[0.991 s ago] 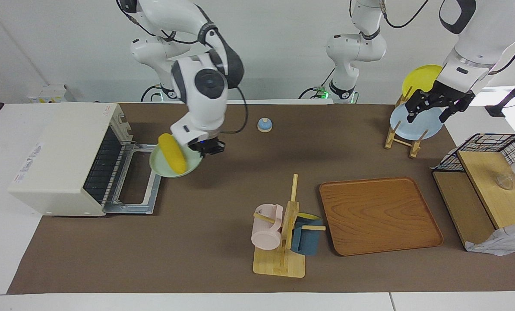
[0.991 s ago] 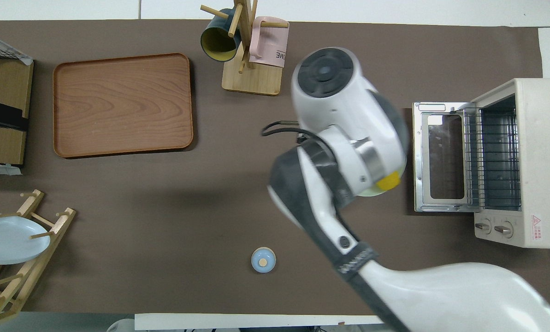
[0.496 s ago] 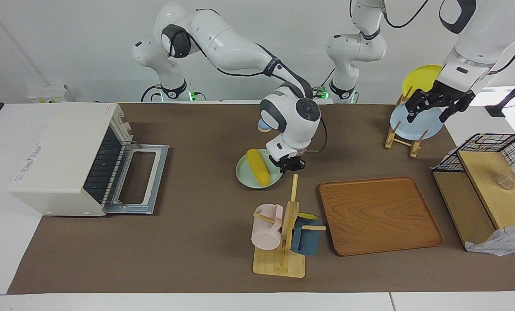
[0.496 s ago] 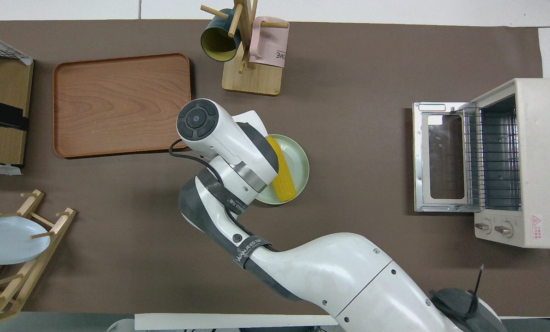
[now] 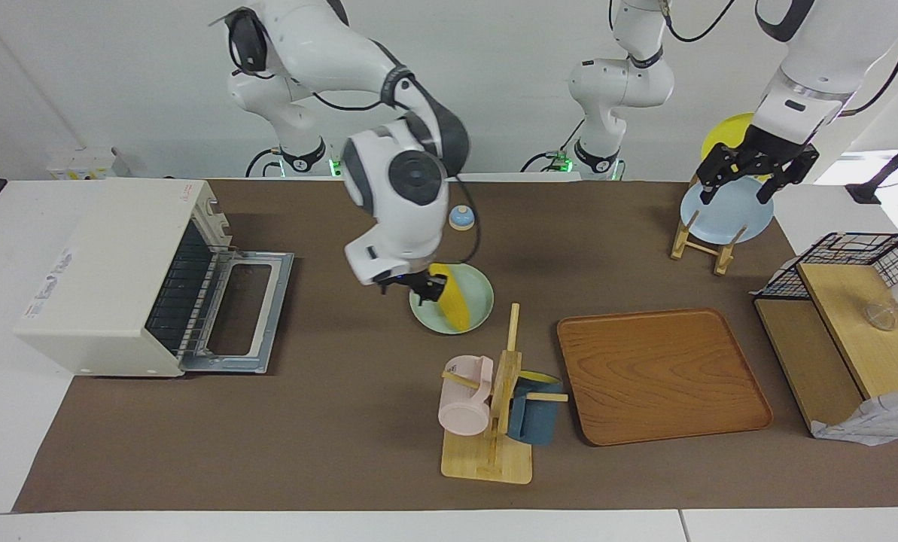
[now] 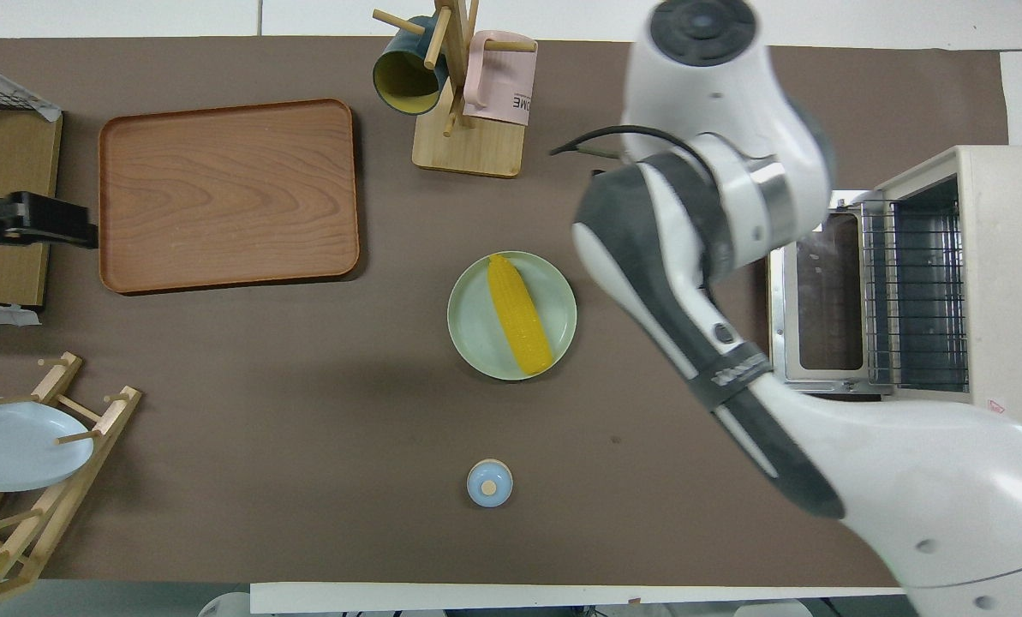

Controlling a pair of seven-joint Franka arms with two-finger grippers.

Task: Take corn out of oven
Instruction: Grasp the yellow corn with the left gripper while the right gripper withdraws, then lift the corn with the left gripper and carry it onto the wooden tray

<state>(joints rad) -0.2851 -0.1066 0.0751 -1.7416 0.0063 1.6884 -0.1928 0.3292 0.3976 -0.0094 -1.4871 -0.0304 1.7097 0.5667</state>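
We see the corn [image 6: 520, 314] lying on a pale green plate [image 6: 553, 291] mid-table, well apart from the oven [image 5: 110, 275], whose door hangs open. Right gripper [image 5: 416, 286] is raised over the plate's oven-side edge, holding nothing; finger gap: cannot tell. Left gripper [image 5: 753, 172] waits near the wooden box, fingers spread.

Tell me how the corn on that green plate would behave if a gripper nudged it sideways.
The corn is a rounded, tapered cob, so it would probably roll, curving toward its thin end. The green plate has a raised rim that may stop it. Its bumpy kernels should give the fingers some grip, and it looks stiff rather than floppy.
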